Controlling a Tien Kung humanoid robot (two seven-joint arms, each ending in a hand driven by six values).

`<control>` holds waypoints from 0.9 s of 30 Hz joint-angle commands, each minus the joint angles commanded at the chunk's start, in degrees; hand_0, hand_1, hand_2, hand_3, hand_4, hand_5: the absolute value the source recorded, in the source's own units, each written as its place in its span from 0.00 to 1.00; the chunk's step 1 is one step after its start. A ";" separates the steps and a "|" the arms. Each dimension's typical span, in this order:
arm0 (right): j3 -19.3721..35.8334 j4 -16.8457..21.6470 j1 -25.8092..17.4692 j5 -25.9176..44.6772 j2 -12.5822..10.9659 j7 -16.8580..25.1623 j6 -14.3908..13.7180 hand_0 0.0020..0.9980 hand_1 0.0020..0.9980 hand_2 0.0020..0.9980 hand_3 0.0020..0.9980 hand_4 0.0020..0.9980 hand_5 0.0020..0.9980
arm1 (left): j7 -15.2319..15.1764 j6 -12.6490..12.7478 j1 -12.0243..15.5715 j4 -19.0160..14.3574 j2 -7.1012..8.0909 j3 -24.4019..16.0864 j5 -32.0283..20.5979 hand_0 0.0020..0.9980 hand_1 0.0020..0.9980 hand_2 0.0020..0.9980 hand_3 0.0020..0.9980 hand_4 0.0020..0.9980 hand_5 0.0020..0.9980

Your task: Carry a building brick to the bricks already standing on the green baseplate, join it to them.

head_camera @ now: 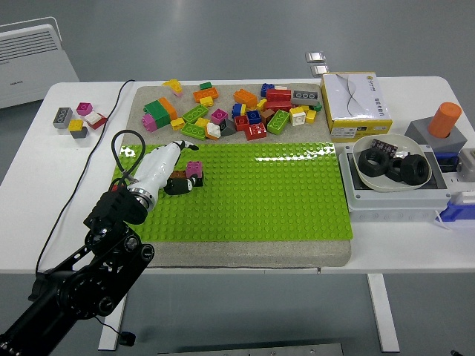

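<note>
A magenta brick (194, 170) stands on the green baseplate (274, 193) near its left end, joined to a low brown and black brick (177, 179) beside it. My left hand (178, 167), white with dark fingertips, lies just left of these bricks. Its fingers (177, 147) are spread and hold nothing, and one dark fingertip rests by the brown brick. The magenta brick stands free of the hand. The left arm comes in from the lower left. The right arm is out of view.
A pile of loose bricks (237, 107) lies behind the baseplate. A few bricks (78, 119) sit at the far left. A yellow-white box (355, 104), a bowl of black rings (390, 167) and an orange cylinder (445, 119) stand at the right. A black cable (111, 119) runs along the left.
</note>
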 joint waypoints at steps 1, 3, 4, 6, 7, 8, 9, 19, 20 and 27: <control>0.04 0.00 -0.01 -0.04 -0.02 0.01 0.00 0.52 0.65 0.77 0.78 0.83 0.91 | 0.18 -0.24 0.11 -0.87 0.23 0.20 0.58 0.94 0.91 0.93 0.72 0.70 0.12; 0.12 0.00 -0.03 -0.13 -0.07 0.02 0.00 0.52 0.65 0.77 0.78 0.83 0.91 | 0.47 -0.61 0.23 -2.02 0.63 0.77 1.49 0.94 0.91 0.93 0.72 0.70 0.12; 0.16 0.00 -0.02 -0.18 -0.08 0.02 0.00 0.52 0.65 0.77 0.78 0.83 0.91 | 0.58 -0.71 0.26 -2.12 0.73 0.99 1.74 0.94 0.91 0.93 0.72 0.70 0.12; 0.21 0.00 -0.01 -0.25 -0.10 0.01 0.00 0.52 0.65 0.77 0.78 0.83 0.92 | 0.76 -0.72 0.33 -1.97 0.89 1.34 2.18 0.96 0.92 0.93 0.63 0.81 0.31; 0.22 0.00 -0.01 -0.24 -0.11 0.01 0.00 0.52 0.65 0.77 0.78 0.83 0.92 | 0.83 -0.64 0.38 -1.76 0.96 1.45 2.34 0.96 0.92 0.93 0.63 0.81 0.31; 0.22 0.00 -0.02 -0.22 -0.13 0.01 0.00 0.52 0.65 0.77 0.78 0.83 0.92 | 0.84 -0.52 0.43 -1.47 1.04 1.52 2.43 0.96 0.92 0.93 0.63 0.81 0.31; 0.22 0.00 -0.03 -0.18 -0.15 0.00 -0.01 0.52 0.65 0.77 0.78 0.83 0.92 | 0.82 -0.39 0.46 -1.11 1.11 1.54 2.46 0.96 0.92 0.93 0.63 0.81 0.31; 0.19 0.00 -0.09 -0.11 -0.36 0.02 -0.02 0.52 0.64 0.77 0.78 0.83 0.91 | 0.52 0.49 0.73 1.00 1.44 1.31 2.22 0.97 0.92 0.93 0.61 0.80 0.34; 0.20 0.00 -0.10 -0.14 -0.37 0.02 -0.02 0.52 0.64 0.77 0.78 0.83 0.91 | 0.49 0.59 0.72 1.02 1.46 1.33 2.12 0.97 0.92 0.93 0.61 0.80 0.34; 0.09 0.00 -0.14 -0.07 -0.34 0.00 -0.05 0.52 0.64 0.76 0.78 0.83 0.91 | 0.35 0.96 0.66 1.88 1.43 1.44 1.46 0.97 0.92 0.93 0.61 0.80 0.34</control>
